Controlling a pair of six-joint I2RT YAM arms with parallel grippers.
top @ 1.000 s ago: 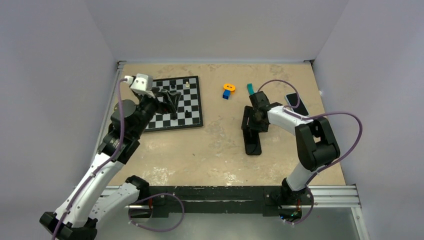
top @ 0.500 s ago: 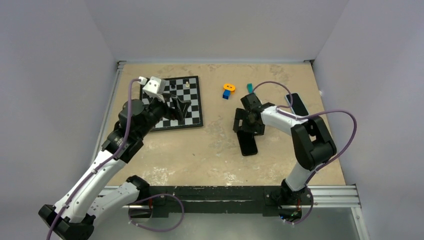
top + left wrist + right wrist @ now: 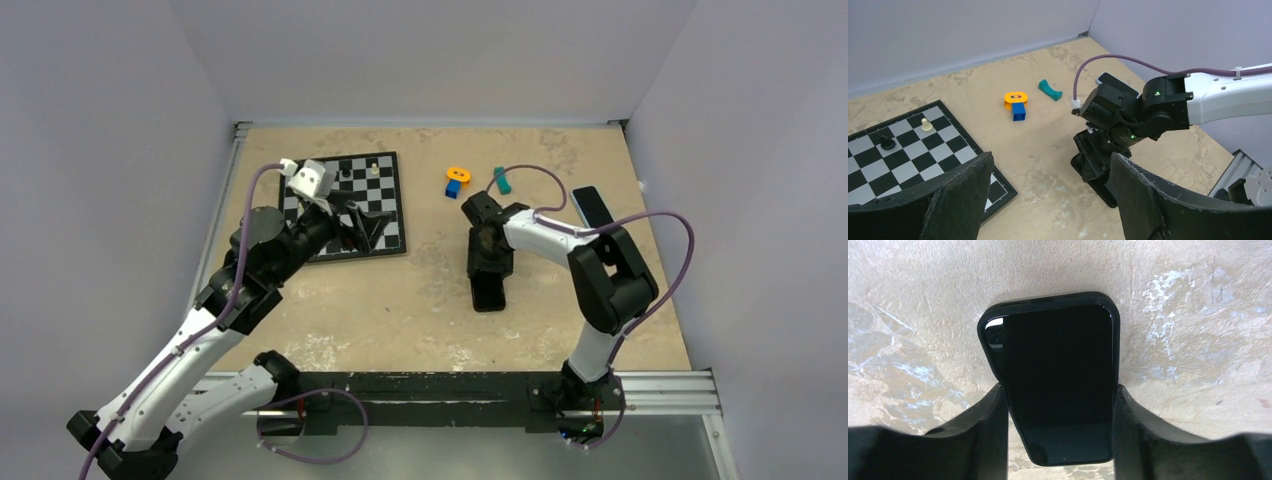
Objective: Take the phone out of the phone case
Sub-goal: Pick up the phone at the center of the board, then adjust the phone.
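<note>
— Right arm's pose?
— It folds back from 3 o'clock. The right claw (image 3: pixel 490 255) is closed on the long sides of the phone case (image 3: pixel 1048 297) at desk (image 3: pixel 400 300) centre, no phone inside.
— Left?
— Stretched over the chessboard (image 3: pixel 385 190) at 10 o'clock, left claw (image 3: pixel 1050 160) wide open, empty.

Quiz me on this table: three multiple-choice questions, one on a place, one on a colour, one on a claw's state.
1. Where is the black phone case? A in a drawer; B between the fingers of the right claw; C in a basket.
2. What colour is the block beside the orange ring? A red; B blue; C white.
3. The left claw is: A open, empty; B shut on a cup; C out of sight.
Answers: B, its fingers flank the case; B, plainly blue; A, fingers wide apart with nothing between.
</note>
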